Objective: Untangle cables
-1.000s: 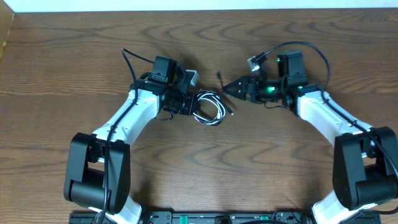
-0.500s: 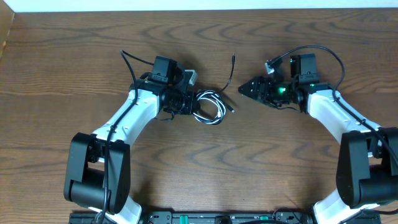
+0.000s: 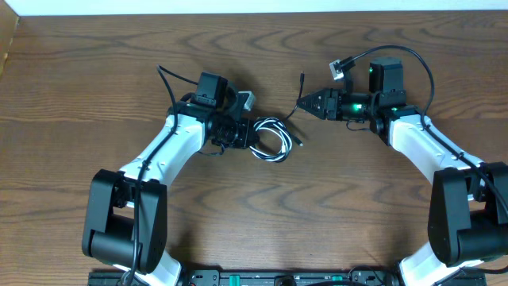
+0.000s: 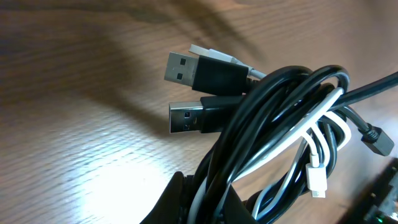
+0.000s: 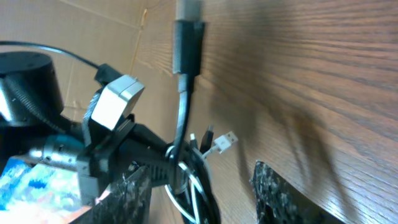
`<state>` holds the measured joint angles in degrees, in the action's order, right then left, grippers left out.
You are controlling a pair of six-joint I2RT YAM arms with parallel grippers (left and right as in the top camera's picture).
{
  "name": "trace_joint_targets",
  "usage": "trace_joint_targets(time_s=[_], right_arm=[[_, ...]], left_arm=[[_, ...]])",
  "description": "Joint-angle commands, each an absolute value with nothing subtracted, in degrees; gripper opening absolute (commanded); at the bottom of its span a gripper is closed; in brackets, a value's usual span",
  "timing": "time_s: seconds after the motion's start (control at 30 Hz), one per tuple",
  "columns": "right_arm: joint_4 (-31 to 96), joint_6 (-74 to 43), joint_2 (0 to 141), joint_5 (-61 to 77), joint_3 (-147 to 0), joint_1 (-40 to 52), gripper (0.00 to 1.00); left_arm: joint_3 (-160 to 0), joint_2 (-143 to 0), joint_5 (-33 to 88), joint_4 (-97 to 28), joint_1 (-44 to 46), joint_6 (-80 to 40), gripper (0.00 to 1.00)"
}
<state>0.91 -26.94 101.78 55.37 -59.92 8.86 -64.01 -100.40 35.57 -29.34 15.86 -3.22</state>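
Left gripper (image 3: 244, 132) clenched on the cables (image 3: 274, 140) at its tips, while the right gripper (image 3: 302, 103) has narrowed its jaws, still apart, around the loose black strand (image 3: 301, 86) between them, probably readying a pull free

surface: brown wood-grain table (image 3: 254, 206) | far edge: white strip (image 3: 238, 6) running the full width | far-left corner: tan cardboard piece (image 3: 6, 44) beside the table's edge | right wrist view, lower left: blurred blue-and-white item (image 5: 28, 180), unidentifiable
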Motion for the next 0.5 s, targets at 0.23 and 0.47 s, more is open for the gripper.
trace_joint_targets(time_s=[0.23, 0.47], right_arm=[[0.3, -27.2, 100.9, 52.5, -60.3, 10.4, 0.43], [-0.3, -27.2, 100.9, 52.6, -60.3, 11.2, 0.13]], left_arm=[[-64.0, -100.0, 38.5, -29.3, 16.4, -3.8, 0.07], [-64.0, -100.0, 38.4, -29.2, 18.0, -3.7, 0.08]])
